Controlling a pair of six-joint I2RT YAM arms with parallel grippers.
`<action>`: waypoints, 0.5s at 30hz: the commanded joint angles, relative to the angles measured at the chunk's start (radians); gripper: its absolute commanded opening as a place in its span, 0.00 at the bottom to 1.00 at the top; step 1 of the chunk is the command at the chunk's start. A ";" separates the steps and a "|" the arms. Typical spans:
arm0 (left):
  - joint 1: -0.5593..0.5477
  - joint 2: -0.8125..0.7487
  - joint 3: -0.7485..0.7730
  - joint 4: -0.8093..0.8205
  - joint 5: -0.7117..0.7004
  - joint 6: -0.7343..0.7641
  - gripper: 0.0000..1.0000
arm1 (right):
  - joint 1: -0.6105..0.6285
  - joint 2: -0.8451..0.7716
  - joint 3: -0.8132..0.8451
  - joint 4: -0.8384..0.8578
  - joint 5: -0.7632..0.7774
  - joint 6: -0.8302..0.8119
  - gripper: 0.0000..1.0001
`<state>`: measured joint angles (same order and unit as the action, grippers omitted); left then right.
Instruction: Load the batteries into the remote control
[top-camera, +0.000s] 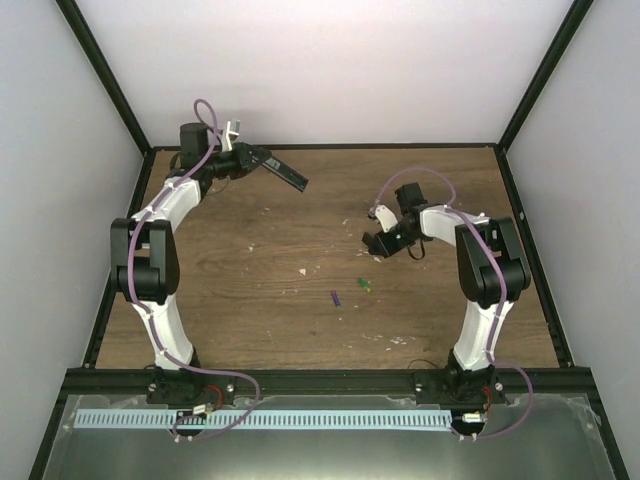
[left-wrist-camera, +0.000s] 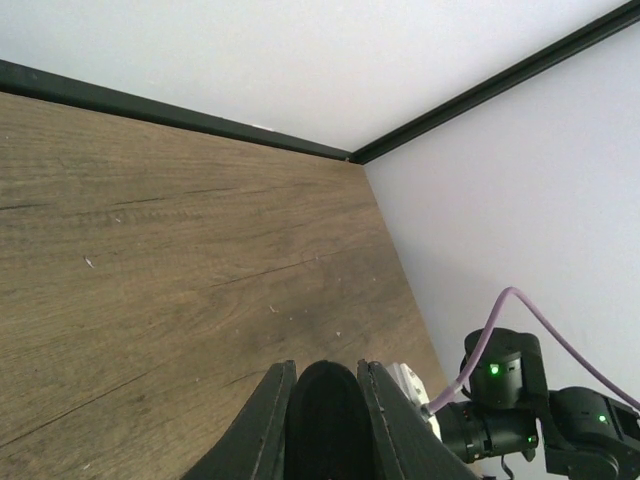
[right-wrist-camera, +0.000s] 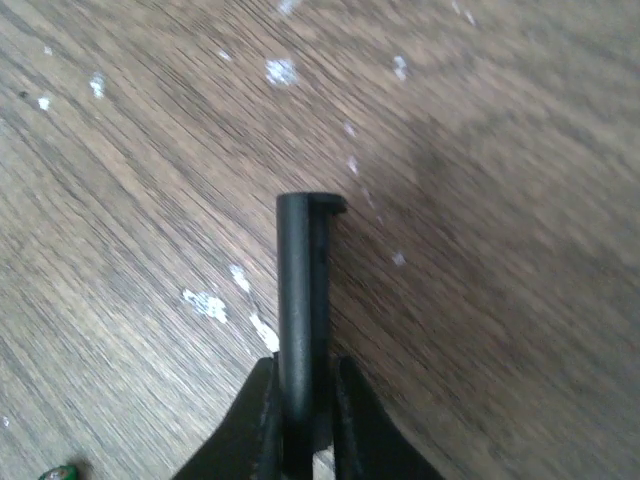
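Two loose items on the table: green battery at 6 o'clock of the right gripper, purple battery at 7 o'clock, long axis 12-to-6. Right arm is nearer, but its fingers are clamped on a slim black strip. Left gripper holds the remote control aloft at 10 o'clock, well apart

Wood-grain tbl w/ white specks scattered across it. Black frame rail along far edge, pale walls behind. White toothed strip at near edge.
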<state>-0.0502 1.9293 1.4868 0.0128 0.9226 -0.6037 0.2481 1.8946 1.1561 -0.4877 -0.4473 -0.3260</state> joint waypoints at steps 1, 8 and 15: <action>0.007 0.025 0.028 0.020 0.019 -0.007 0.00 | -0.043 -0.024 -0.021 -0.021 -0.011 0.031 0.09; 0.009 0.020 0.032 0.009 0.021 -0.001 0.00 | -0.060 -0.063 -0.039 0.000 0.035 0.029 0.32; 0.010 0.012 0.041 -0.012 0.021 0.011 0.00 | -0.061 -0.123 -0.066 0.035 0.058 0.029 0.42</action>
<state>-0.0463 1.9293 1.4895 0.0063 0.9272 -0.6044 0.1921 1.8362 1.1053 -0.4839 -0.4137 -0.2966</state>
